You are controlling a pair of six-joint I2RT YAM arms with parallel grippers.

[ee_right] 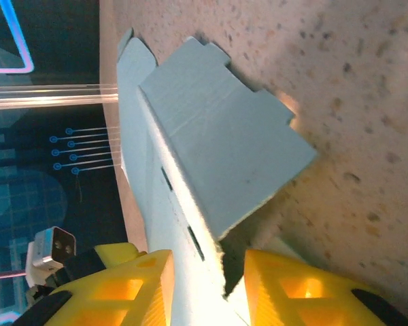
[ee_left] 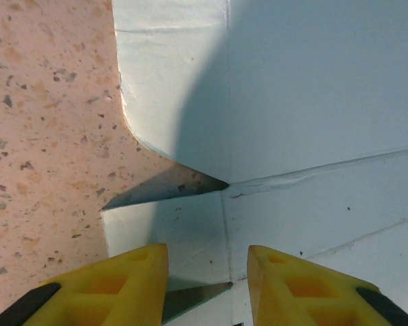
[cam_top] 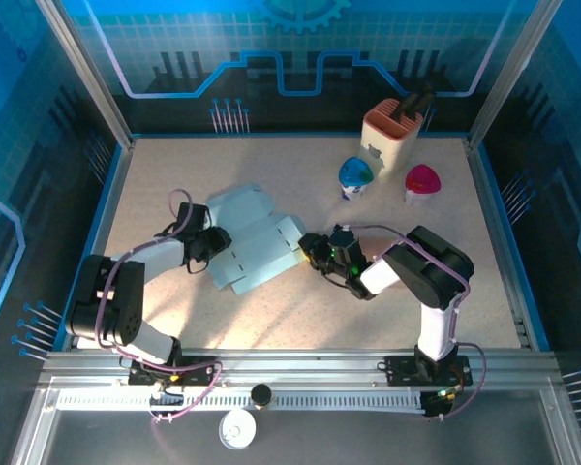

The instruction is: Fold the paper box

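Paper box [cam_top: 255, 242], pale blue, lies mostly flat and unfolded on the worktop [cam_top: 271, 315], centre-left, between the two hands. One flap at its right end is tilted up.

Left hand [cam_top: 209, 244] is at the box's left edge. In the left wrist view the left hand [ee_left: 207, 257] is part open: yellow fingers [ee_left: 122, 282] apart over the flat box [ee_left: 313, 102] near a flap notch, nothing clamped between them. Speckled worktop [ee_left: 47, 136] is to the left.

Right hand [cam_top: 312, 250] is at the box's right edge. In the right wrist view the right hand [ee_right: 207, 261] is part open and straddles a raised edge of the box [ee_right: 217, 149]. There is a gap beside the card on one side, so no firm pinch is seen.

At far right, well apart from the box: a beige holder [cam_top: 392, 131], a blue-green item [cam_top: 355, 176] and a pink item [cam_top: 422, 181].
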